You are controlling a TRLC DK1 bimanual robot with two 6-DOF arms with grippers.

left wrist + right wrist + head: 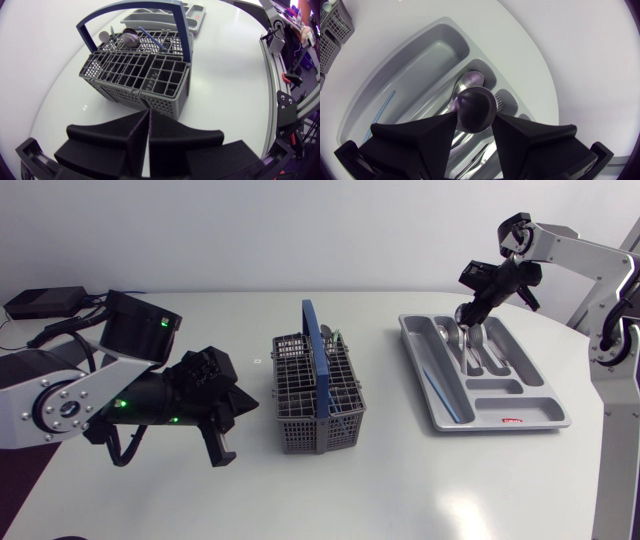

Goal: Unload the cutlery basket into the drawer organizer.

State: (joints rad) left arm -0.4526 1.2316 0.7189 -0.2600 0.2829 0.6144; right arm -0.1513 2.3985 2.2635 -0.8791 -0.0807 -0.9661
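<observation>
Left gripper [145,114] right up close, its wedge fingers pressed flat together with nothing between them, hovering just short of the grey cutlery basket [145,75]. That basket stands mid-table [400,490], its blue handle [315,330] upright, with a spoon bowl [131,37] and a thin blue stick [150,39] poking out of the far compartments. Over on the other side, the right gripper [475,119] is pinching a spoon [476,107] by the bowl, above the drawer organizer [540,418]. Below it, more spoons [480,355] lie in the narrow slots, and a second blue stick [440,395] lies in the long slot.
</observation>
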